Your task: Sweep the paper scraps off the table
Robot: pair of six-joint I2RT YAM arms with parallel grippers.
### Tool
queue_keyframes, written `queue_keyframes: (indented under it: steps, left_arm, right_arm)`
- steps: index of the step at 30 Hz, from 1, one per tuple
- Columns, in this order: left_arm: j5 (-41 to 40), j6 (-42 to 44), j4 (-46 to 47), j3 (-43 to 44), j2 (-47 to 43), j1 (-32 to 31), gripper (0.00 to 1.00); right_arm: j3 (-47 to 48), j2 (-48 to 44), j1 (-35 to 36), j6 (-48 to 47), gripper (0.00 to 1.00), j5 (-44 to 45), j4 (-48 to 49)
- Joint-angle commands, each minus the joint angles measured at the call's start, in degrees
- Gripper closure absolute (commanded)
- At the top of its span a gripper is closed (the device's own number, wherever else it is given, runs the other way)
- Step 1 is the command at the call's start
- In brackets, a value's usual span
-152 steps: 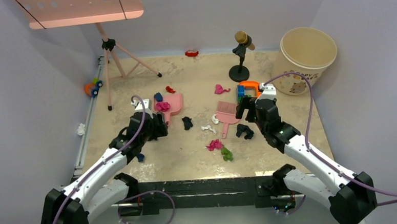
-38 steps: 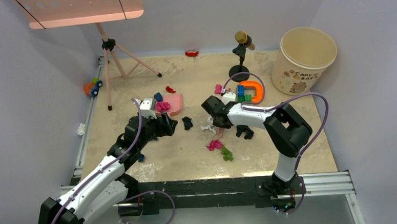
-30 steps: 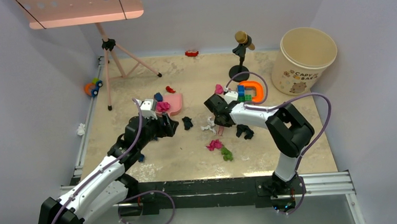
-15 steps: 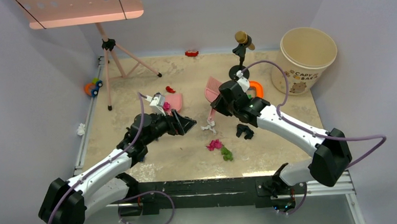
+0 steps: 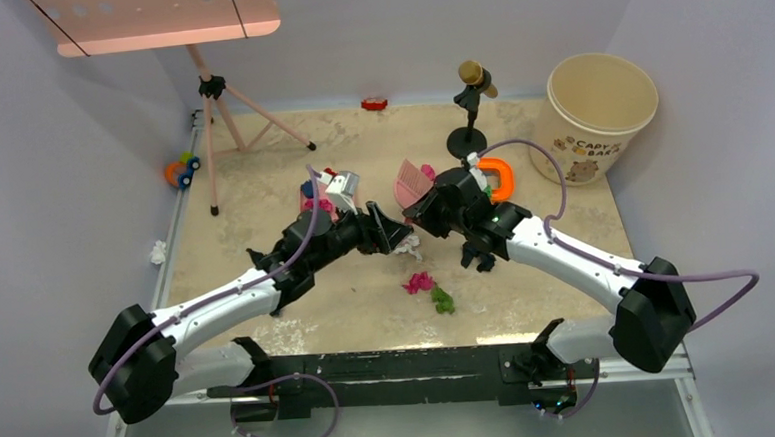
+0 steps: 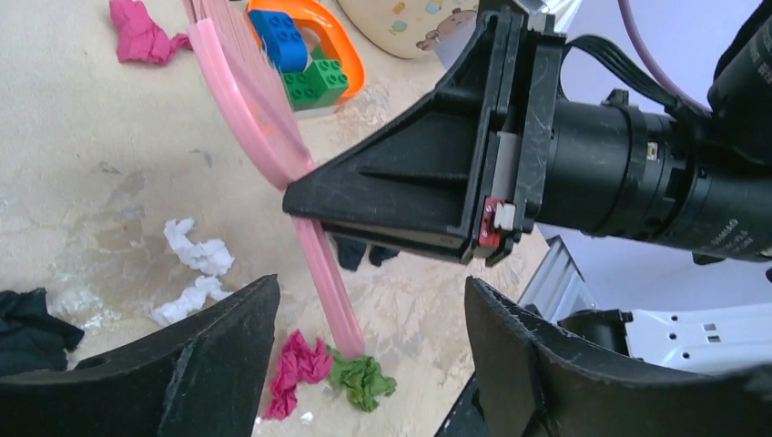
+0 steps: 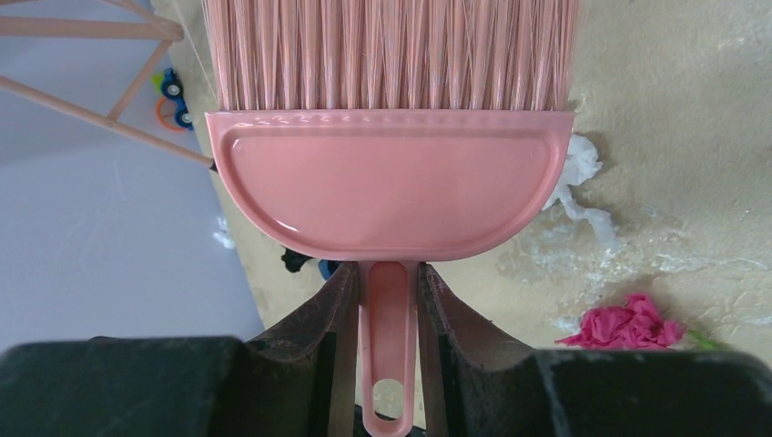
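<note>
My right gripper [image 5: 433, 208] [image 7: 389, 282] is shut on the handle [image 7: 389, 337] of the pink brush [image 5: 412, 182], held above the table [image 5: 368, 310] with its bristles pointing away. My left gripper [image 5: 394, 233] [image 6: 364, 355] is open and empty, right beside the right gripper. In the left wrist view the brush handle [image 6: 323, 264] hangs ahead of its fingers. Paper scraps lie around: magenta [image 5: 419, 282] [image 6: 296, 369], green [image 5: 442, 300] [image 6: 364, 381], white [image 5: 405, 246] [image 6: 196, 259] [image 7: 573, 182], black [image 5: 478, 257], red [image 5: 331, 171].
A cream bucket [image 5: 604, 117] stands at the back right. A microphone stand [image 5: 470, 114], a pink tripod [image 5: 223, 117] and a red toy car [image 5: 374, 104] are along the back. An orange ring with toy blocks [image 5: 497, 178] [image 6: 300, 68] sits behind my right gripper.
My left arm has reached right into the middle, up against the right gripper. My right arm has swung and lifted the brush off the table, bristles turned up and away.
</note>
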Motion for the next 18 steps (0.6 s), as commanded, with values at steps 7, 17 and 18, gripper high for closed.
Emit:
queue_keyframes:
  steps: [7, 17, 18]
  left_arm:
    - [-5.6, 1.0, 0.6, 3.6, 4.8, -1.6, 0.27]
    - [-7.3, 2.4, 18.9, -5.5, 1.4, -1.6, 0.18]
    - [-8.3, 3.0, 20.3, -6.8, 0.7, -1.6, 0.17]
  right_arm:
    - [-2.0, -3.6, -0.2, 4.6, 0.95, -1.4, 6.1]
    - [-8.4, -6.8, -1.8, 16.3, 0.94, -4.9, 11.1]
    - [-9.0, -7.1, -2.1, 18.2, 0.94, -5.3, 12.3]
